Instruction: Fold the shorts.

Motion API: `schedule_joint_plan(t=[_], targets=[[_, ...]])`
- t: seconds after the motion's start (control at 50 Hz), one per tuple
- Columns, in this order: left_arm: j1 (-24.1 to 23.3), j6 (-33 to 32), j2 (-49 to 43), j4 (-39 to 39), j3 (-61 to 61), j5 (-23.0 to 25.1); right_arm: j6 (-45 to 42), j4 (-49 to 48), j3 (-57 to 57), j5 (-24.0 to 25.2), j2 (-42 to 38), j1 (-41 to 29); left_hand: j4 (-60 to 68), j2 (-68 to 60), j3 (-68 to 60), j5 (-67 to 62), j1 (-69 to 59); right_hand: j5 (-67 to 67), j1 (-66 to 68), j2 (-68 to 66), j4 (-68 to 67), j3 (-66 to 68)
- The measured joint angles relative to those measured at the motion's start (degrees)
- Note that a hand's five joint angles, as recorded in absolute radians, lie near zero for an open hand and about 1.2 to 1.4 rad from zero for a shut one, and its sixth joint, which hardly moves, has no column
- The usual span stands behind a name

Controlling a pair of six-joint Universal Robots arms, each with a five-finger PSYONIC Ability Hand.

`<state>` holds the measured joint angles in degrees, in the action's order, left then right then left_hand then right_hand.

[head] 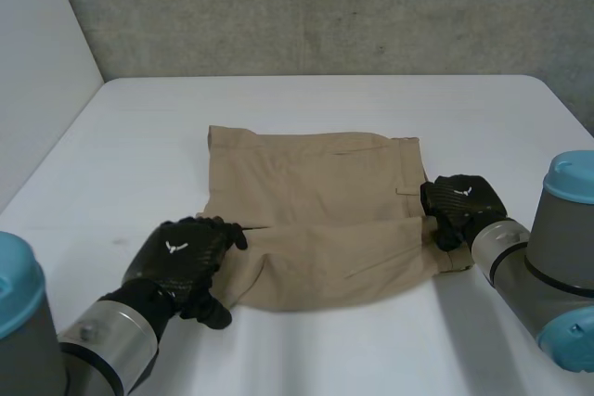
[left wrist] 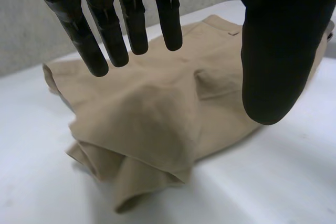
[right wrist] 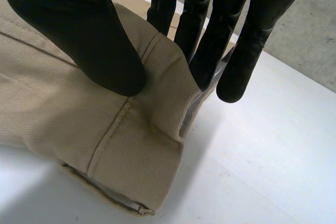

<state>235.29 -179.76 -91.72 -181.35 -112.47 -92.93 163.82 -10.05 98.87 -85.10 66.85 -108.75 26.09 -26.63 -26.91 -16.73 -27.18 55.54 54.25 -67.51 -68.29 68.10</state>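
Observation:
The tan shorts [head: 325, 220] lie folded over on the white table [head: 139, 136], waistband to the right and leg ends to the left. My left hand [head: 181, 257] hovers over the near left leg end, where the cloth [left wrist: 157, 114] is rumpled under the palm. Its fingers [left wrist: 131, 24] are straight and spread from the thumb, holding nothing. My right hand [head: 461, 203] is at the right edge on the waistband. There its thumb [right wrist: 79, 35] presses the waistband fold [right wrist: 131, 145] against the fingers behind it, pinching the cloth.
A grey wall [head: 325, 6] runs behind the table's far edge, and a white panel [head: 37, 62] stands at its left side. Bare tabletop surrounds the shorts on every side.

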Motion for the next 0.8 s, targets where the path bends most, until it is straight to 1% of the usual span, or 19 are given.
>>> schedule_joint_plan(t=[0.06,0.16,0.24,0.32,0.4,0.42,0.44,0.5,0.54,0.56,0.58,0.62,0.64,0.8], targets=[[-0.10,2.13,-2.80,0.06,0.74,-0.15,0.00,-0.04,0.42,0.07,0.11,-0.09,0.01,0.00,0.00,0.00,0.00,0.00,0.00,0.00,0.00,0.00],[0.08,3.29,-8.35,-0.52,2.81,-0.76,0.00,-0.11,1.26,0.18,0.55,-0.10,0.72,-0.18,-0.01,-0.38,-0.15,0.00,0.00,0.00,0.00,0.00],[0.20,3.33,-13.67,-1.51,5.13,-2.88,0.01,-0.22,2.20,0.31,1.38,-0.03,1.12,-0.52,-0.02,-0.88,-0.16,0.00,-0.05,0.00,0.00,0.00],[0.20,3.12,-16.35,-2.69,6.39,-4.88,0.01,-0.37,2.66,0.37,1.69,0.03,2.42,-1.84,-1.32,-2.17,-0.89,0.00,0.00,0.00,0.00,0.00],[0.19,2.65,-18.45,-4.92,7.27,-6.71,0.00,-0.80,3.30,0.44,2.05,0.08,6.71,-5.74,-5.75,-5.91,-5.80,0.00,0.00,0.00,0.00,0.00],[0.19,2.55,-18.74,-5.44,7.36,-6.93,-0.02,-0.88,3.40,0.44,2.11,0.08,9.78,-8.87,-8.90,-8.89,-9.27,0.00,0.00,0.00,0.00,0.00],[0.19,2.45,-18.98,-5.93,7.42,-7.09,-0.03,-0.94,3.47,0.45,2.16,0.07,9.78,-8.87,-8.90,-8.89,-9.27,0.00,-0.05,0.00,0.00,0.00],[0.23,2.23,-19.42,-7.39,7.33,-7.33,-0.08,-1.10,3.66,0.45,2.35,0.02,21.88,-21.85,-20.75,-20.78,-22.30,0.00,0.00,0.00,0.00,0.00],[0.24,2.20,-19.45,-7.64,7.28,-7.34,-0.11,-1.12,3.68,0.44,2.38,0.00,21.88,-21.85,-20.75,-20.78,-22.30,0.00,0.00,0.00,0.00,0.00],[0.34,2.14,-19.41,-8.51,6.99,-7.32,-0.18,-1.13,3.70,0.43,2.44,-0.03,31.47,-30.94,-30.31,-30.24,-31.22,0.00,0.00,0.00,0.00,0.00],[0.39,2.14,-19.34,-8.74,6.88,-7.30,-0.37,-1.12,3.73,0.41,2.52,-0.09,35.62,-35.13,-34.47,-34.34,-34.71,0.00,0.00,0.00,0.00,0.00],[0.45,2.14,-19.19,-8.91,6.73,-7.28,-0.47,-1.10,3.73,0.40,2.54,-0.12,37.27,-36.79,-36.11,-35.96,-36.00,0.00,0.00,0.00,0.00,0.00],[0.61,2.13,-18.37,-9.27,6.31,-7.20,-0.71,-1.00,3.72,0.39,2.61,-0.26,41.26,-40.90,-39.98,-38.98,-37.39,0.00,0.00,0.00,0.00,0.00],[1.20,1.47,-10.79,-8.82,3.73,-6.39,-4.24,0.50,4.11,0.50,4.28,-1.14,42.64,-41.62,-40.59,-38.98,-37.39,0.00,0.00,0.00,0.00,0.00]])
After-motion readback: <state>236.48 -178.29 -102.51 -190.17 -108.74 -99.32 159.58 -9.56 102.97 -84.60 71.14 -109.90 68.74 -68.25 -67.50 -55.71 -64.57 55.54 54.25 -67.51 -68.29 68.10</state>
